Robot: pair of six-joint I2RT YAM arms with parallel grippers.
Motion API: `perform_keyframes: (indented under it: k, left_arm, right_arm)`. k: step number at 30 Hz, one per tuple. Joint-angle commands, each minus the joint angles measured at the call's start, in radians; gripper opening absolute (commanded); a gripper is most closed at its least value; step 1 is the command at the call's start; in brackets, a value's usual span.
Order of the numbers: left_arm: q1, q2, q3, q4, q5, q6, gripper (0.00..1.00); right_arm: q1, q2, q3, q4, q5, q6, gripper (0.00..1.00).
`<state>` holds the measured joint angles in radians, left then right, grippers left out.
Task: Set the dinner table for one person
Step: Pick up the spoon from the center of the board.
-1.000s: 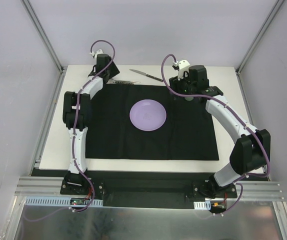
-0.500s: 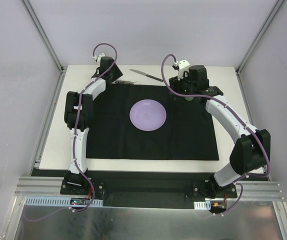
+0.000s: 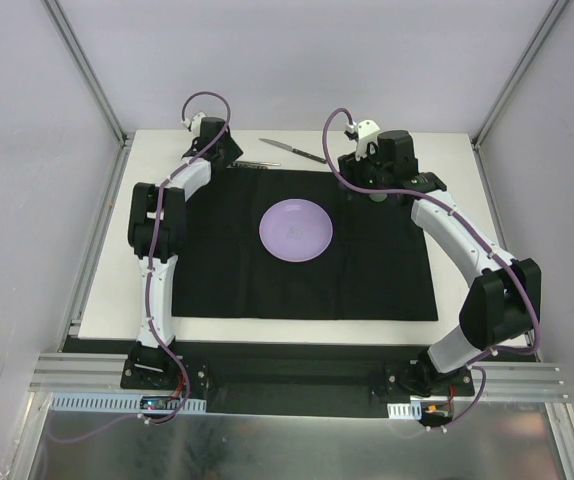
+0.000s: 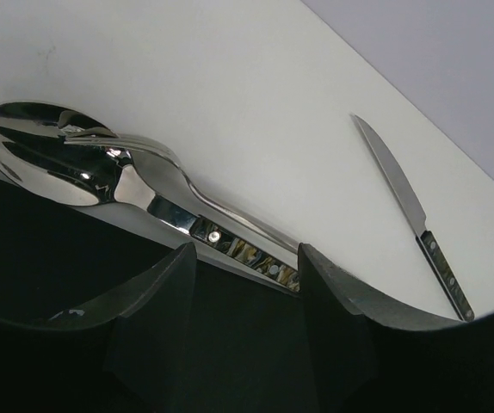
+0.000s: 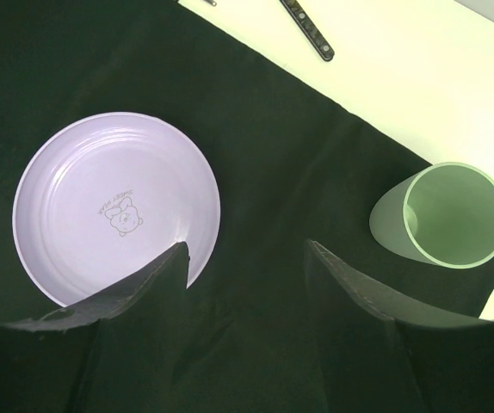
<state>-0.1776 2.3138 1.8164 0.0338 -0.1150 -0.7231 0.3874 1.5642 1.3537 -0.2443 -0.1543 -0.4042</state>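
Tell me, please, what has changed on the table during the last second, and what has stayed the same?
The left gripper came down a little by the far edge of the black mat, towards the spoon. Its open jaws are still above the spoon's handle. Nothing was taken hold of or let go. The right gripper, the purple plate, the green cup and the knife stayed as they were.
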Motion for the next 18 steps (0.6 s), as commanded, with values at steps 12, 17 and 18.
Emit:
perform_keyframes:
  k: [12, 17, 18]
  left_arm:
    - [-0.008, 0.03, 0.024, -0.081, -0.081, -0.065, 0.5]
    - [-0.008, 0.05, 0.049, -0.094, -0.103, -0.073, 0.5]
    - [-0.01, 0.058, 0.053, -0.1, -0.106, -0.073, 0.5]
  right_arm:
    - [-0.005, -0.038, 0.018, 0.003, -0.004, 0.005, 0.59]
    - [-0.005, -0.039, 0.018, 0.004, -0.001, 0.001, 0.59]
    - [-0.005, -0.039, 0.019, 0.004, -0.001, 0.001, 0.59]
